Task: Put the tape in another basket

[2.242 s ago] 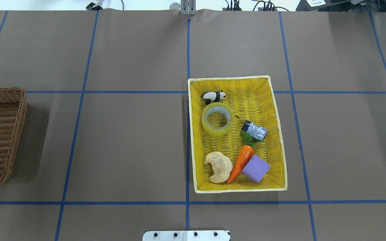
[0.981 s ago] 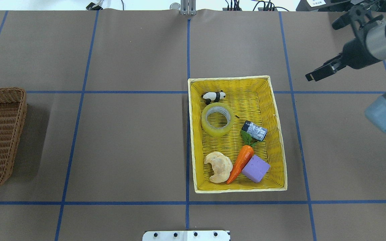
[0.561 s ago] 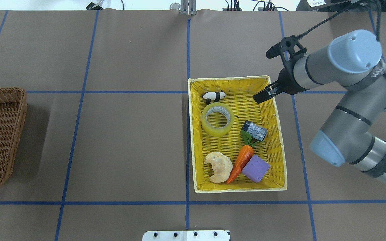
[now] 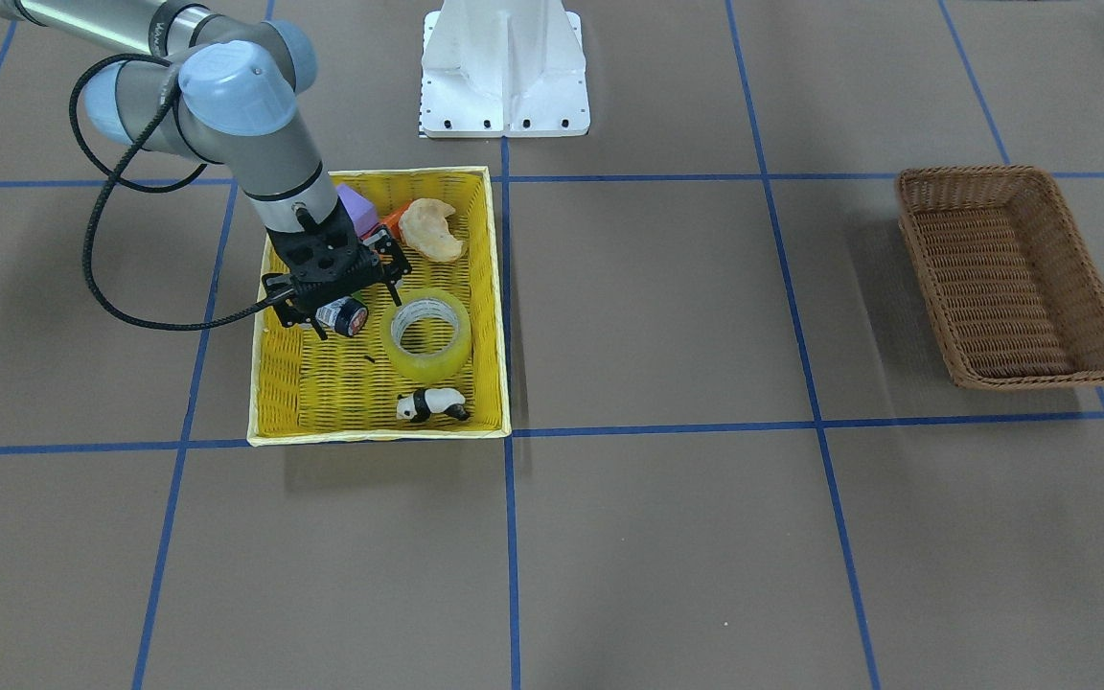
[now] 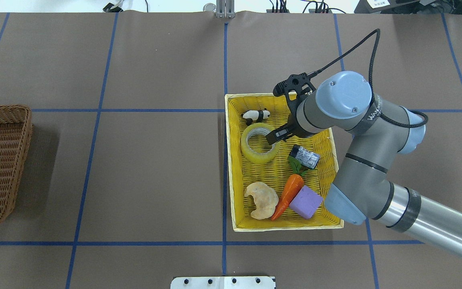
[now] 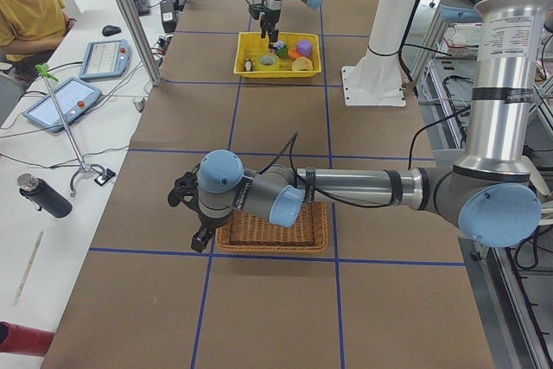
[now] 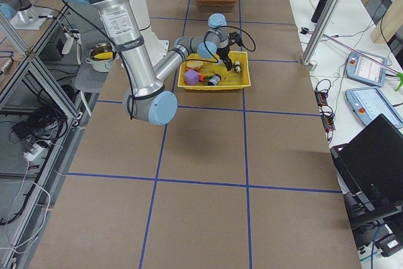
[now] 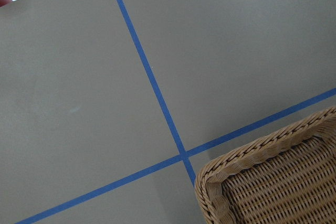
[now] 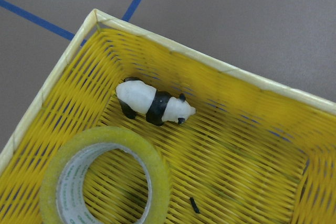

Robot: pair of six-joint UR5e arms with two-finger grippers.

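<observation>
The tape (image 5: 251, 154), a yellowish roll with a white core, lies flat in the yellow basket (image 5: 275, 94), just below a toy panda (image 5: 256, 115). It also shows in the front view (image 4: 427, 359) and the right wrist view (image 9: 152, 166). My right gripper (image 5: 273, 139) hovers over the roll's right rim, between it and a dark labelled jar (image 5: 304, 156); it looks open and holds nothing. The brown wicker basket (image 5: 2, 109) sits at the table's far left, empty. My left gripper (image 6: 194, 213) hangs beside it, open and empty.
The yellow basket also holds a carrot (image 5: 289, 194), a purple block (image 5: 306, 202) and a bread piece (image 5: 261, 199) at its near end. The left wrist view shows the brown basket's corner (image 8: 262, 182) and blue grid tape.
My right arm has come in from the right and swung its gripper leftward over the yellow basket to the tape's right rim. The objects have not moved.
</observation>
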